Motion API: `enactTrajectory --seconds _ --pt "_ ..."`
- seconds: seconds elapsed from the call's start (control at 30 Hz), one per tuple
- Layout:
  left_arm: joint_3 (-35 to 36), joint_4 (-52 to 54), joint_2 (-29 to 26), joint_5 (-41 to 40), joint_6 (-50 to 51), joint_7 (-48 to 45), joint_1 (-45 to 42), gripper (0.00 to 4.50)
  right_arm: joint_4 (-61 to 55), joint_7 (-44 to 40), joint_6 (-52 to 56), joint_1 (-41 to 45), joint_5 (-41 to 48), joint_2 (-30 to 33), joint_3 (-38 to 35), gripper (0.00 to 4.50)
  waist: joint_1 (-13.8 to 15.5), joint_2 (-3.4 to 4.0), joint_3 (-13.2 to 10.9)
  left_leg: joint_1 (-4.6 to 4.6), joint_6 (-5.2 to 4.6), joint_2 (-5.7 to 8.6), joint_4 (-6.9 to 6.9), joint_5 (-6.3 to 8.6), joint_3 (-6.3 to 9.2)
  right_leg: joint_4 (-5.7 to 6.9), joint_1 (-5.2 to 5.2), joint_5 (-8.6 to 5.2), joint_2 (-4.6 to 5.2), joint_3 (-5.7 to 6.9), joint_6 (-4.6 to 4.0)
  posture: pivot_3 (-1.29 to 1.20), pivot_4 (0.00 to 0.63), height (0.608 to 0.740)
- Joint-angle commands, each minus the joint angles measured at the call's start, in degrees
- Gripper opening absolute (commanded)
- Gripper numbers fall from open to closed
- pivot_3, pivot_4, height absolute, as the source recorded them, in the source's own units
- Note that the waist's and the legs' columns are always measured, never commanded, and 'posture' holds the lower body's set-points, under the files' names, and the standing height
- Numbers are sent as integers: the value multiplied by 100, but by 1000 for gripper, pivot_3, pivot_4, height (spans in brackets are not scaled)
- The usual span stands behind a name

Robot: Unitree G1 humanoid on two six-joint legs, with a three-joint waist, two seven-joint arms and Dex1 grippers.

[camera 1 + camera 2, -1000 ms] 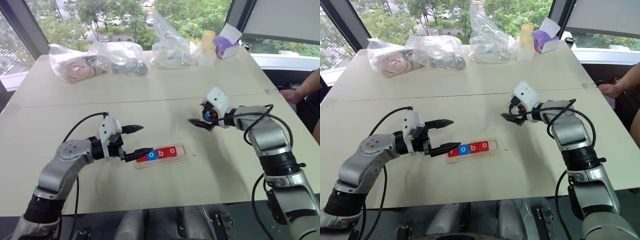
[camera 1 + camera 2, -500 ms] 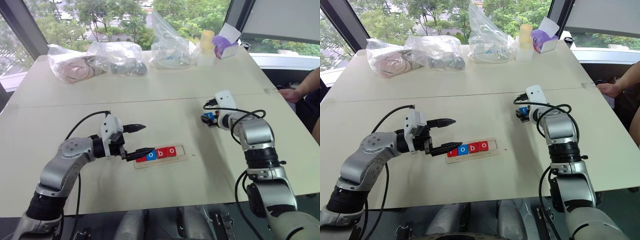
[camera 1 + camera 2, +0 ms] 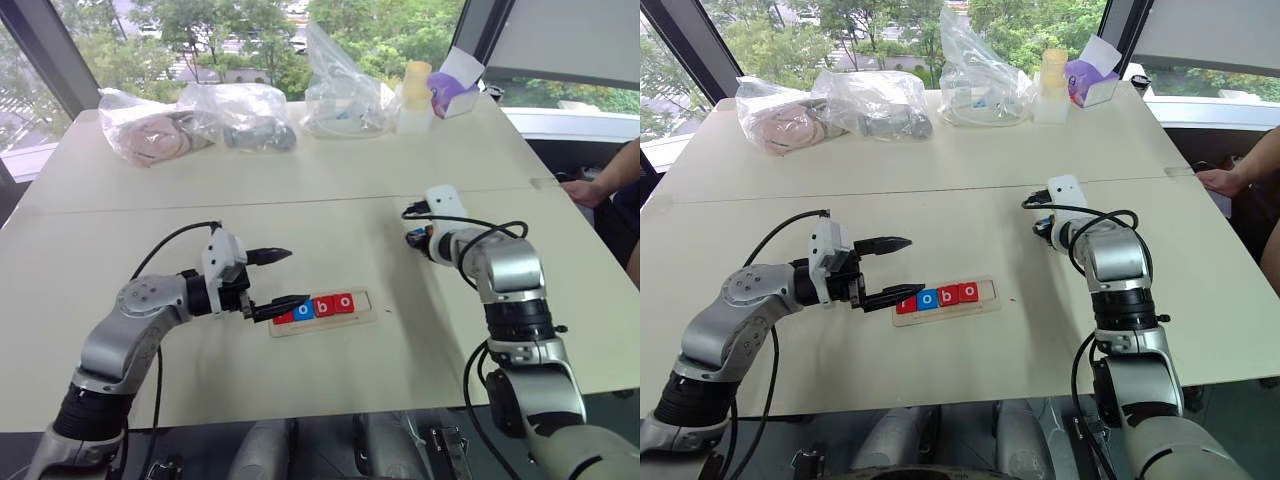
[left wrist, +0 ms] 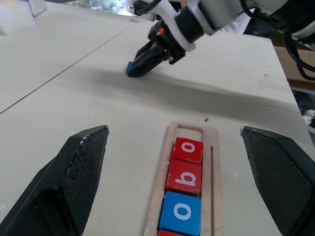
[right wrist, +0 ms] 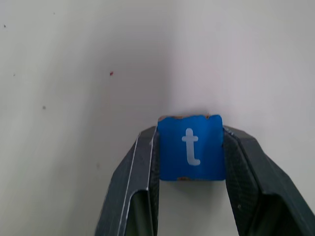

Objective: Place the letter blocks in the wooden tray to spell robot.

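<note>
Since R pincer point(image 5: 189, 147) dropped, grips t blk point(image 5: 190, 146).

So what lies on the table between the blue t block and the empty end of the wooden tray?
Nothing: the left wrist view shows bare table between the t block and the wooden tray.

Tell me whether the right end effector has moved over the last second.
Yes. The right end effector swung away from the tray, down to the table, closing on the t block.
</note>
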State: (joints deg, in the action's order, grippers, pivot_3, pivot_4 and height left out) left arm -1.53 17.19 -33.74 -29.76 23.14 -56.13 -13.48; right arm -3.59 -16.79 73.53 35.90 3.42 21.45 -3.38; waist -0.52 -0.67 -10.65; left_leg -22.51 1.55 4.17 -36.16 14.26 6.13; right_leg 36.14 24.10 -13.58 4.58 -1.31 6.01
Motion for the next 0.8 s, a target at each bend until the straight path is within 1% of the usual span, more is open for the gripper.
enactTrajectory --seconds 0.03,0.1,0.2,0.3,0.43,0.5,0.53,0.57,0.63,0.67,0.7,0.77,0.8 --pt "2 75 26 -1 -96 1 -34 4500 -1715 40 1553 -749 237 -66 -233 1165 10 -1 1 -2 0 0 0 0 5 -1 0 -1 0 3 -1 0 150 740" --pt "13 85 33 -5 -93 -7 -14 4500 -2482 100 1871 -1221 373 -218 -377 1165 -2 -2 3 -4 -1 0 2 1 8 -4 1 -1 0 5 0 0 150 740" --pt "14 75 41 -1 -98 -34 4 4500 -3312 287 1897 -2002 608 -548 -544 1165 -9 -2 7 0 -1 0 1 1 6 -3 -2 -1 0 5 0 0 150 740" --pt "0 42 62 9 -104 -44 -13 4500 -3708 513 1897 -2326 816 -822 -632 1165 -31 -4 9 7 -1 -2 -1 1 4 -3 -7 -2 -3 5 0 0 150 740" --pt "-31 -19 96 32 -116 -64 -60 4500 -3753 798 1897 -2317 1073 -1071 -852 1165 -32 -4 9 10 0 -4 -7 0 5 -2 -10 -2 -6 5 -1 0 150 740" --pt "-35 -42 108 47 -131 -62 -77 4500 -3689 908 1897 -2264 1245 -1107 -941 2206 -31 -4 9 10 1 -4 -7 0 5 -2 -11 -2 -6 5 -1 0 150 740" --pt "-34 -48 115 50 -133 -57 -86 4500 -3657 942 1897 -2233 1320 -1054 -942 2548 -32 -4 9 10 1 -4 -6 0 5 -2 -10 -2 -6 5 -1 0 150 740" --pt "-32 -52 120 51 -134 -54 -92 4500 -3633 989 1897 -2212 1403 -1008 -946 3143 -30 -4 9 10 1 -4 -6 0 5 -2 -10 -2 -6 5 -1 0 150 740" --pt "-24 -41 130 50 -125 -46 -97 4500 -3558 943 1897 -2154 1677 -672 -832 4133 -31 -4 9 10 0 -4 -8 0 4 -3 -12 -2 -5 5 0 0 150 740" --pt "-21 -34 135 54 -123 -42 -96 4500 -3504 854 1897 -2114 1871 -433 -751 4435 -28 -4 9 10 0 -4 -10 0 4 -3 -14 -2 -5 5 0 0 150 740" --pt "-13 -13 136 52 -119 -34 -81 4500 -3461 627 1897 -1989 2085 5 -621 4435 -28 -4 9 10 0 -3 -11 0 3 -5 -16 -2 -3 5 -1 0 150 740" --pt "2 24 134 44 -115 -20 -50 4500 -3429 -60 1897 -1608 2459 1083 -265 4435 -22 5 -1 10 0 -1 -15 0 2 -8 -20 -8 -1 6 -11 0 150 740" --pt "6 29 135 42 -114 -15 -46 4500 -3410 -302 1896 -1463 2581 1451 -132 4435 -21 7 -3 8 -1 1 -18 -1 -2 -10 -21 -12 3 6 -17 0 150 740"
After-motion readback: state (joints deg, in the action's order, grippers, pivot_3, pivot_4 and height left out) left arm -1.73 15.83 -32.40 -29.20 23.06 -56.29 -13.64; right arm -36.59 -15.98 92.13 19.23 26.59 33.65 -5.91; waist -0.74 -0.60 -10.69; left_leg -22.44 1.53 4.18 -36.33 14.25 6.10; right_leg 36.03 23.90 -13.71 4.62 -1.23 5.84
